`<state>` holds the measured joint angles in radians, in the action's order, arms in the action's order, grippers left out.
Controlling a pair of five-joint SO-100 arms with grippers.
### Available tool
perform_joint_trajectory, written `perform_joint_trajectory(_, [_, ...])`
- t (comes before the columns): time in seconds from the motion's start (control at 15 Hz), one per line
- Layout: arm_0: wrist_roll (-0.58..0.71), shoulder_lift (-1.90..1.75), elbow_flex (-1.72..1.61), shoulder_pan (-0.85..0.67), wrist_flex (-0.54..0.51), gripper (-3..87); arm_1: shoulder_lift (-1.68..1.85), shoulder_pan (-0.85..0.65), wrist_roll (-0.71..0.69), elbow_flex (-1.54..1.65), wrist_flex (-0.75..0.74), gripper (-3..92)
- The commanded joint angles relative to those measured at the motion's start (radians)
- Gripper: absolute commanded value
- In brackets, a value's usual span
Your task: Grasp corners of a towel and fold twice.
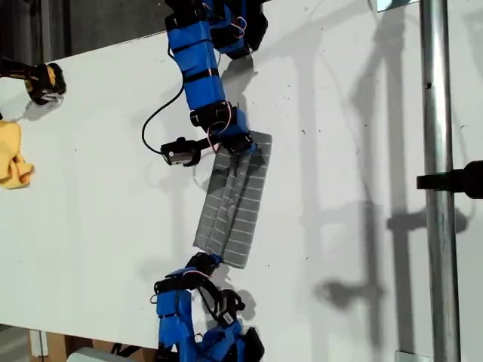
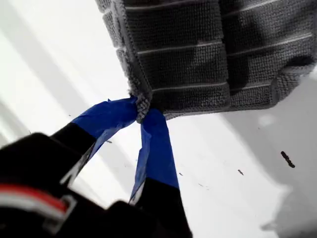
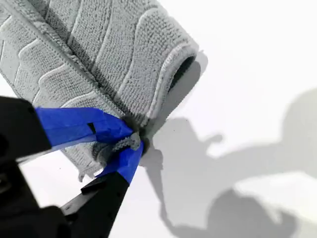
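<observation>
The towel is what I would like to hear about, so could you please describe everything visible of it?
The towel is a grey, looped-pile cloth with thin pale stripes. It lies folded into a long narrow band on the white table, slanting between the two arms near the middle of the exterior view. One folded edge bulges open like a tube in the second wrist view. My first hand pinches one corner and my second hand pinches another.

Ext cam overhead, far; wrist cams close, all sharing towel (image 1: 234, 204).

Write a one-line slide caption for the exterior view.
Two blue arms pinch opposite ends of the folded grey striped towel on the white table, yellow cloth at the view's left edge.
</observation>
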<state>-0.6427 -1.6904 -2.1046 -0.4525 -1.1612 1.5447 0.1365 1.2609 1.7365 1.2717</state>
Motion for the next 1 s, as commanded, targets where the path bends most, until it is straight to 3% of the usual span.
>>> perform_joint_trajectory(0.0, [-0.023, -0.074, 0.051, 0.018, -0.066, 1.2, 0.071, 0.011, -0.008, -0.006, -0.003, 0.0])
perform_joint_trajectory(0.27, [-0.049, -0.095, 0.225, 0.063, -0.209, 1.0, 0.126, 0.000, -0.012, -0.006, 0.002, 0.0])
perform_joint_trajectory(0.93, [0.061, 0.212, 0.649, -0.109, -0.322, 0.1, 0.216, -0.281, -0.181, 0.055, 0.021, 0.0])
